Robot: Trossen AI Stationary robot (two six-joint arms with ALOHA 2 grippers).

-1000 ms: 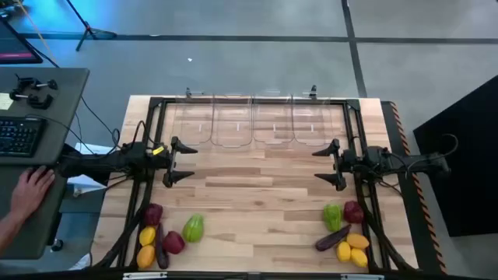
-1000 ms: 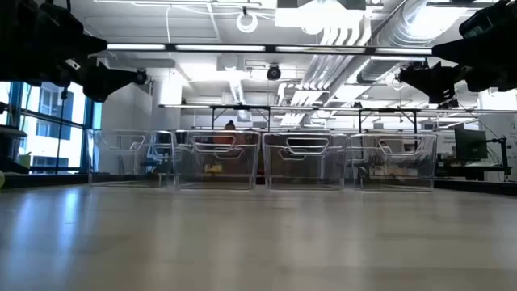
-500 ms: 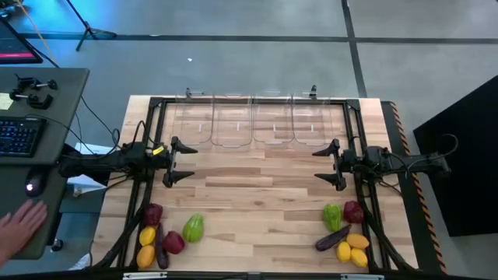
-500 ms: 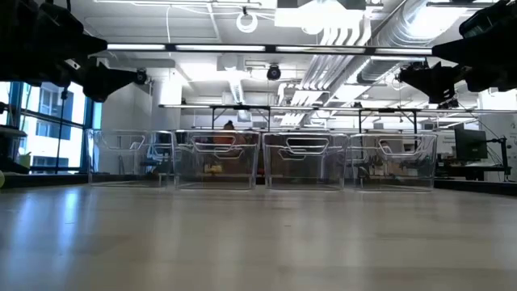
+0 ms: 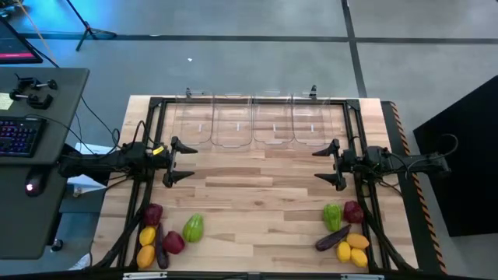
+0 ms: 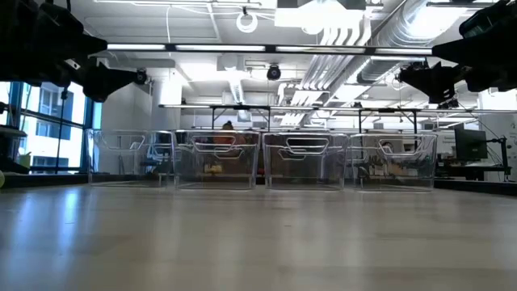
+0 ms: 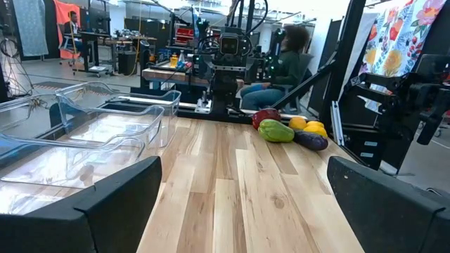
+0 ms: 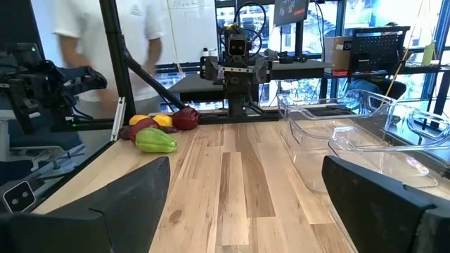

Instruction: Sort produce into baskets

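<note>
Produce (image 5: 169, 235) lay in two heaps at the counter's (image 5: 257, 194) near corners; baskets (image 5: 253, 124) lined the far edge. My left jaws (image 5: 184, 161) and right jaws (image 5: 324, 164) hovered released, mid-counter.

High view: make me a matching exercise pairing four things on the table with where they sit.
Things:
1. baskets
2. left end effector
3. right end effector
4. left green pepper

Places:
A. near edge, left produce pile
B. far edge, four in a row
C. mid-table, left side, open
D. mid-table, right side, open

Pairs: 1-B, 2-C, 3-D, 4-A
</note>
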